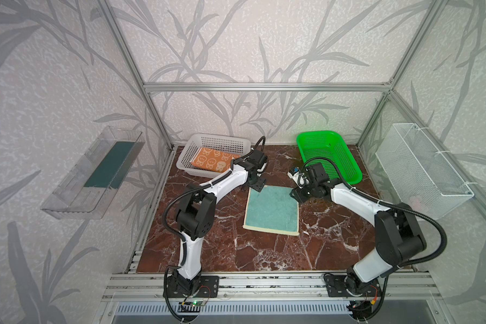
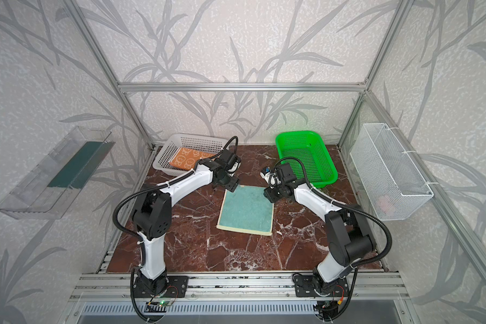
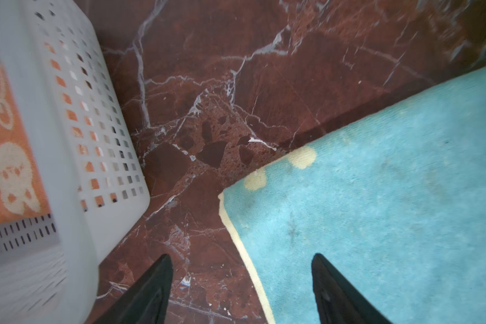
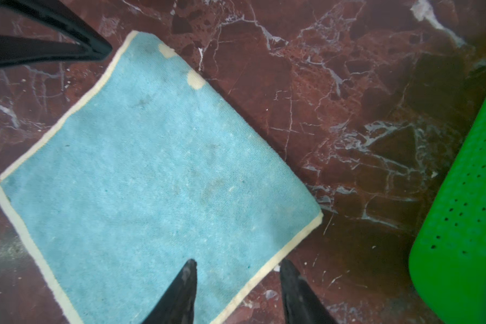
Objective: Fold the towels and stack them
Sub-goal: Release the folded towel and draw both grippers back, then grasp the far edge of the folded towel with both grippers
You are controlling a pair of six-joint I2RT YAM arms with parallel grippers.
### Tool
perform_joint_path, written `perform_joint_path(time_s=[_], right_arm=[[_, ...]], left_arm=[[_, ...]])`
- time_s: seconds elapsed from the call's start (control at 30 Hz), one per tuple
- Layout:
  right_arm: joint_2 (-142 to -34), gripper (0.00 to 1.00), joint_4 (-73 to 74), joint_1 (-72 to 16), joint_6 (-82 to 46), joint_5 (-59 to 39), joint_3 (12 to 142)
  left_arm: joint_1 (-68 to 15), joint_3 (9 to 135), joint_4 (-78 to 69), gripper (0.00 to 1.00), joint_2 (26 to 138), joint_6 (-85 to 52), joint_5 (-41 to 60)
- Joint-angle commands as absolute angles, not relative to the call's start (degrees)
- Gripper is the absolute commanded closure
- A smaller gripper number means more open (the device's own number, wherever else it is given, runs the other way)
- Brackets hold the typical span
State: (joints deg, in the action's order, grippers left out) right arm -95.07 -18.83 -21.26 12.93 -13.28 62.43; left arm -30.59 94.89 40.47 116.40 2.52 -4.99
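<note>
Now the flat teal terry towel with cream edging (image 1: 272, 209) lies midway on the red marble counter (image 1: 264, 252), long axis far-to-near, reaching nearward from my wide-spread left gripper (image 3: 242, 256) at its far-left corner and my half-spread, seemingly empty right gripper (image 4: 238, 263) at its far-right.

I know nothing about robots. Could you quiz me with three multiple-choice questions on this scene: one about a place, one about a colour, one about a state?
1. Where is the orange rabbit towel? A in the white basket; B hung on the wall; C held by a gripper.
2. What colour is the flat towel on the marble table? A pink; B blue with cream edging; C green.
3. The left gripper is: A shut on a towel; B open, holding nothing; C out of view.
Answers: 1 A, it lies inside the basket's walls. 2 B, both wrist views show that colour. 3 B, its jaws stand apart astride the flat towel's edge.
</note>
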Motion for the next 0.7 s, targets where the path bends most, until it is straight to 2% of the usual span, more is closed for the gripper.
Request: perform_joint_path(time_s=[0.0, 0.3, 0.67], right_arm=[[-100.17, 0.51, -23.57, -20.19, 16.61, -11.95, 67.10], [-110.94, 0.53, -28.33, -18.10, 19.35, -9.10, 76.55], [-115.76, 0.56, -30.95, -16.53, 21.31, -7.21, 82.11]], left_arm=[[-29.17, 98.12, 46.13, 0.25, 119.10, 6.59, -3.83], [-28.36, 105.36, 48.50, 0.29, 127.34, 11.34, -7.57], [-27.91, 111.03, 50.25, 0.31, 132.18, 12.90, -7.34]])
